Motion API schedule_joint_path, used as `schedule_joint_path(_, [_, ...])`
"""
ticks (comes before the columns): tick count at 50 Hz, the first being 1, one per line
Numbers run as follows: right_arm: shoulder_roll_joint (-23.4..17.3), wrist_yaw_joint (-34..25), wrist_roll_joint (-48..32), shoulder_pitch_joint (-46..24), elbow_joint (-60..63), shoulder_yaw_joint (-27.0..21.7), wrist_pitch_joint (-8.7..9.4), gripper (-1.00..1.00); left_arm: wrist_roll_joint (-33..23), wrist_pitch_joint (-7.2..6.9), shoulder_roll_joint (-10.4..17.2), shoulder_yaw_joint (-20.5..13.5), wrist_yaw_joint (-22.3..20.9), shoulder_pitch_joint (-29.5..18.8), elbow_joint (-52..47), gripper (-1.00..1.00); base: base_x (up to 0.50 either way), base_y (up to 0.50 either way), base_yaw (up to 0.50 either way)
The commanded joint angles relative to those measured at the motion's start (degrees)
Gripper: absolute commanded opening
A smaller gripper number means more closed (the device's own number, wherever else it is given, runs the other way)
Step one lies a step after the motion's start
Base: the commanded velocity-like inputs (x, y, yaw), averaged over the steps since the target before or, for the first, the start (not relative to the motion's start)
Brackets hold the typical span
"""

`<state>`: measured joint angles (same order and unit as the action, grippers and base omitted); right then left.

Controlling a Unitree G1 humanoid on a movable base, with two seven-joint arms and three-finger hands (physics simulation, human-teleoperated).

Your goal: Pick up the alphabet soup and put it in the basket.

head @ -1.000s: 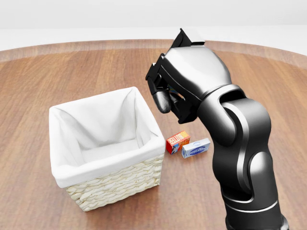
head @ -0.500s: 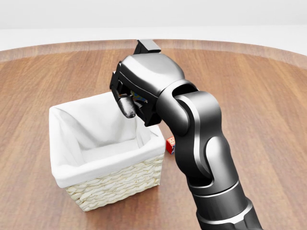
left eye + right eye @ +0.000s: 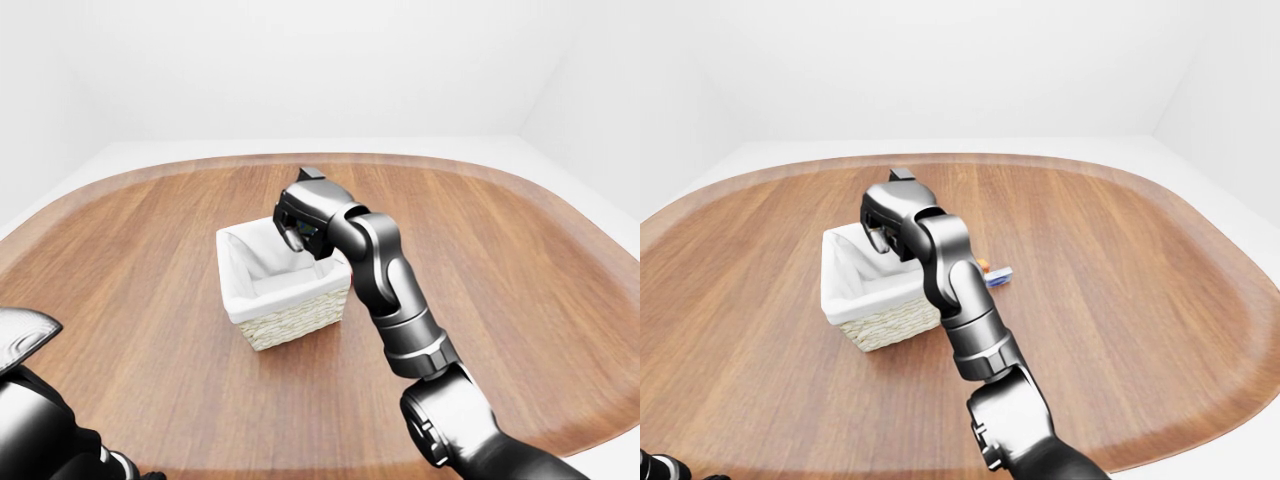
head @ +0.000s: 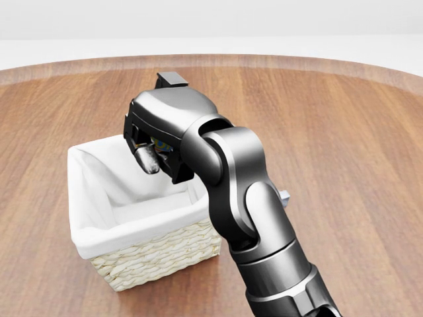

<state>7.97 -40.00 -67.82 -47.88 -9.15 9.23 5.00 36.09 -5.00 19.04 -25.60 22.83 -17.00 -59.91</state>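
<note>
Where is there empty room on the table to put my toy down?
Wide bare wood lies left of the basket and along the table toward its right edge. It is crowded where the right hand hangs over the basket, with two small boxes just right of it.

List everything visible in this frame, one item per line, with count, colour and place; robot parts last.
basket: one, pale wicker with white cloth lining, on the table, left of centre in the head view; nothing visible on its floor.
alphabet soup: one, only a sliver of coloured label shows inside the right hand, above the basket's opening.
small boxes: two, one orange-red and one blue-white, on the table to the right of the basket in the right-eye view; mostly hidden behind the arm in the head view.
table: one, brown wood, rounded edge.
right hand: one, black, fingers closed round the can, over the basket.
left arm: one, black, bottom left corner of the left-eye view; hand not shown.
</note>
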Motion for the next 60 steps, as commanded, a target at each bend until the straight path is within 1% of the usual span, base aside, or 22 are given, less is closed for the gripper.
schedule_joint_path(1, [1.66,1.37,-0.4,-3.3,-6.01,0.34,0.0,-0.95,0.91,0.0,0.14,-0.04,0.51,-0.1,-0.09,1.0,0.0,0.0,0.0])
schedule_joint_path(6, [2.99,2.15,-0.95,-3.24,-6.82,1.14,0.0,-0.95,1.43,0.0,0.32,-0.38,0.88,-0.24,-0.09,1.0,0.0,0.0,0.0])
schedule_joint_path(10, [3.05,2.15,-1.02,-3.25,-6.85,1.07,0.0,-0.95,1.65,0.0,0.45,-0.38,1.07,-0.2,-0.09,1.0,0.0,0.0,0.0])
schedule_joint_path(11, [3.99,2.84,-0.98,-3.64,-7.98,1.51,0.0,-0.95,1.62,0.0,0.39,-0.45,1.01,-0.21,0.0,1.0,0.0,0.0,0.0])
schedule_joint_path(14, [4.95,4.57,-0.94,-4.03,-10.59,1.82,0.0,-0.95,1.56,0.0,0.31,-0.6,0.94,-0.16,0.19,1.0,0.0,0.0,0.0])
schedule_joint_path(23, [6.51,6.98,-0.92,-4.19,-13.53,2.18,0.0,-0.95,1.67,0.0,0.35,-0.7,1.05,-0.25,0.27,1.0,0.0,0.0,0.0])
schedule_joint_path(27, [6.64,6.93,-1.12,-4.02,-13.36,2.38,0.0,-0.95,1.52,0.0,0.37,-0.67,0.94,-0.12,0.41,1.0,0.0,0.0,0.0])
schedule_joint_path(28, [6.49,7.58,-1.61,-3.37,-14.21,3.0,0.0,-0.95,1.58,0.0,0.4,-0.86,1.05,-0.18,0.38,1.0,0.0,0.0,0.0])
schedule_joint_path(32, [6.9,8.88,-1.68,-3.29,-15.73,2.78,0.0,-0.95,1.88,0.0,0.55,-1.14,1.27,-0.16,0.28,1.0,0.0,0.0,0.0])
schedule_joint_path(41, [8.07,9.33,-2.06,-3.85,-17.08,3.04,0.0,-0.95,2.41,0.0,0.8,-1.29,1.66,-0.17,0.24,1.0,0.0,0.0,0.0])
schedule_joint_path(46, [7.94,10.9,-1.68,-5.04,-19.62,2.63,0.0,-0.95,2.3,0.0,0.88,-1.14,1.6,-0.02,0.23,1.0,0.0,0.0,0.0])
schedule_joint_path(50, [7.89,14.08,-0.98,-4.97,-23.26,2.49,0.0,-0.95,2.24,0.0,0.97,-1.21,1.54,0.07,0.31,1.0,0.0,0.0,0.0])
schedule_joint_path(56, [7.83,14.19,-0.83,-5.05,-23.42,2.56,0.0,-0.95,2.16,0.0,0.93,-1.19,1.47,0.07,0.31,1.0,0.0,0.0,0.0])
schedule_joint_path(57, [7.5,17.11,-0.18,-5.46,-26.65,2.04,0.0,-0.95,1.98,0.0,0.95,-1.09,1.37,0.02,0.5,1.0,0.0,0.0,0.0])
schedule_joint_path(58, [7.28,18.12,-0.1,-5.71,-27.81,2.16,0.0,-0.95,1.83,0.0,0.88,-0.99,1.25,0.05,0.6,1.0,0.0,0.0,0.0])
schedule_joint_path(60, [7.24,18.27,-0.02,-5.82,-28.02,2.19,0.0,-0.95,1.77,0.0,0.84,-0.97,1.21,0.06,0.61,1.0,0.0,0.0,0.0])
